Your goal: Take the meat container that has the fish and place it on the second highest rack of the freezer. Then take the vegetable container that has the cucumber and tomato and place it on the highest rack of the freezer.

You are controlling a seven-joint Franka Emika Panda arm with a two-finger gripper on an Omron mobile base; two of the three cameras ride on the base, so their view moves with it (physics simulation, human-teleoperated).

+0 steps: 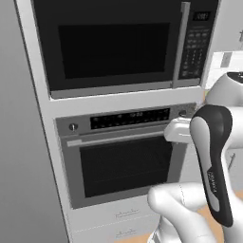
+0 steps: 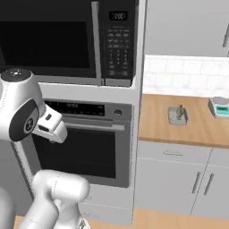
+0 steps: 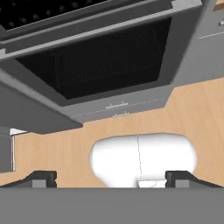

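Meat container [image 2: 177,115] with its fish [image 2: 180,112] sat on the worktop [image 2: 156,120], well to the right of the pincer [image 3: 111,178], which gaped wide and empty before the oven [image 3: 105,57].

We see microwave [image 2: 67,40] door glossy black glass; oven [image 1: 121,152] below it brushed grey metal; countertop [image 2: 197,127] right of oven matt wood; floor [image 3: 192,113] smooth wood.
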